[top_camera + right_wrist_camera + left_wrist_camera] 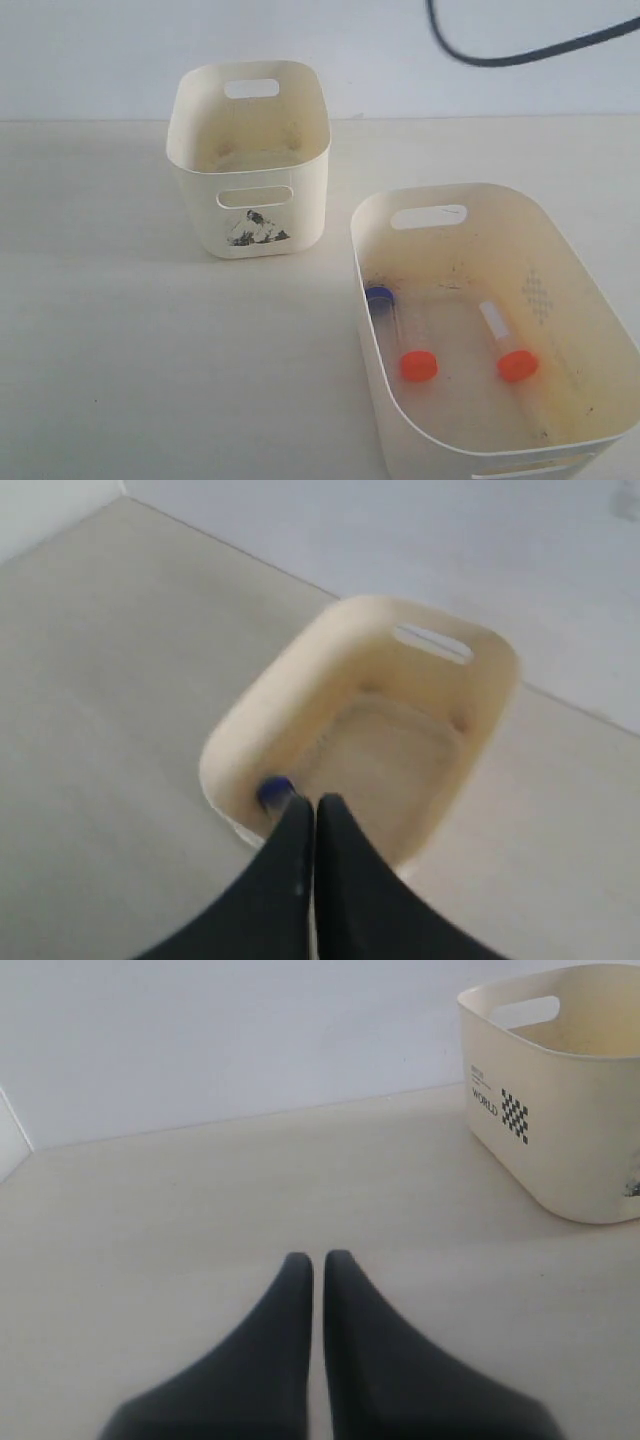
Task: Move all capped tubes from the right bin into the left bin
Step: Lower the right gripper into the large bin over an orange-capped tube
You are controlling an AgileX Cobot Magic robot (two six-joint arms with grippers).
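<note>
The wide, low right bin (pixel 590 290) holds three capped tubes that show: one blue-capped (pixel 379 296) against its left wall, one orange-capped (pixel 419 365) beside it, and another orange-capped (pixel 517 365) further right. The tall left bin (pixel 250 215) with the dark print holds a fourth tube, with a blue cap. Neither gripper appears in the exterior view. My right gripper (pixel 316 800) is shut and hovers over a cream bin (pixel 225 750), the left one. A blue cap (pixel 275 790) peeks out beside its fingertip. My left gripper (pixel 318 1257) is shut with nothing in it, low over bare table.
In the left wrist view the left bin (pixel 560 1150) stands off to one side, showing a "WORLD" and checker print. A black cable (pixel 500 55) hangs across the white back wall. The bins stand close together on a pale tabletop (pixel 150 350).
</note>
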